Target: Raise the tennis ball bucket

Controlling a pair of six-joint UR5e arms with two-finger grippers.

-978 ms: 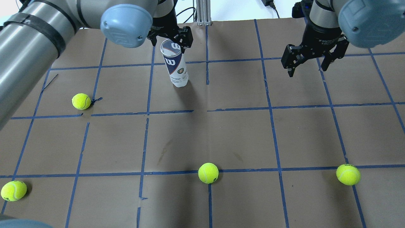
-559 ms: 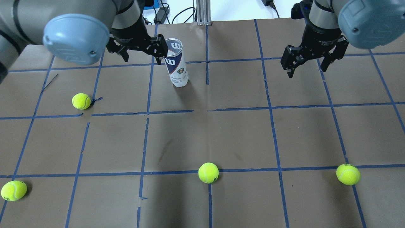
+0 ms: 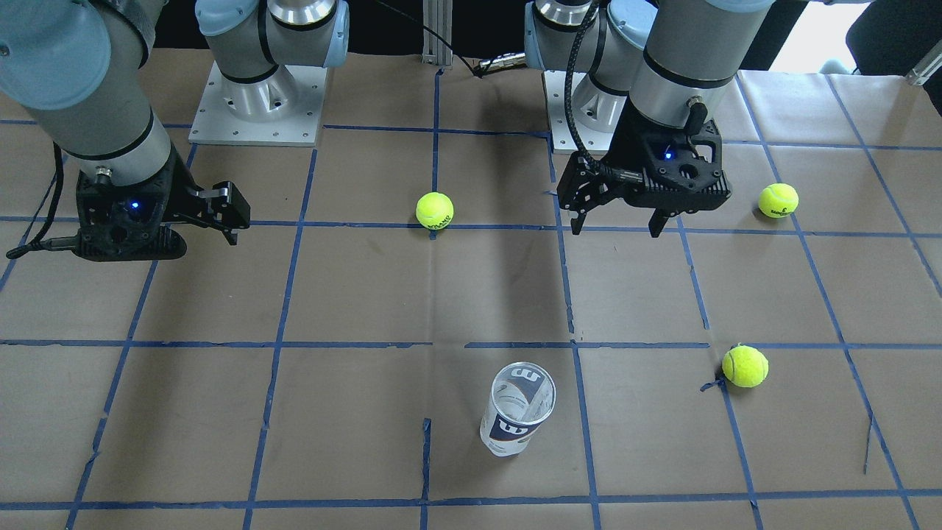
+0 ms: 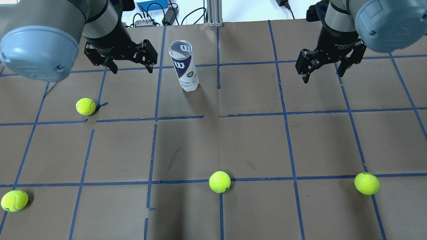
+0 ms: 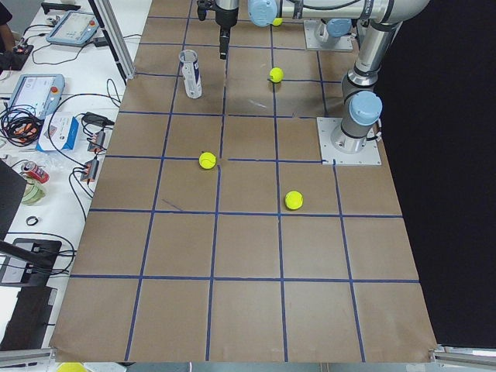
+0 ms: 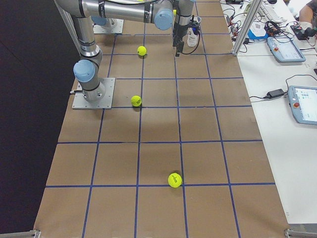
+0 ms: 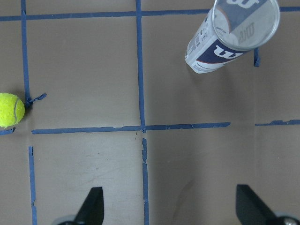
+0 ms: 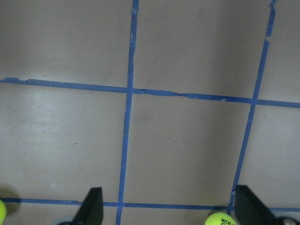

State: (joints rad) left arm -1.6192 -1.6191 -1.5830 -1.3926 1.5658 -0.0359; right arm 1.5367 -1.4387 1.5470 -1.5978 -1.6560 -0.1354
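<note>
A: How was the left pincer (image 4: 132,68)?

B: Wide open and holding nothing, above the surface (image 4: 233,140). In the overhead view the tennis ball bucket (image 4: 185,68) stood near it at three o'clock, not touching.

A: And the right pincer (image 4: 325,71)?

B: Also spread and empty, but well apart, so the left was nearer. The bucket stood upright, long axis vertical, rim up.

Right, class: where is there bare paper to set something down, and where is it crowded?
Bare: the squares between the tennis ball bucket, the middle ball and the right ball. Crowded: beside the bucket, under the left pincer.
</note>
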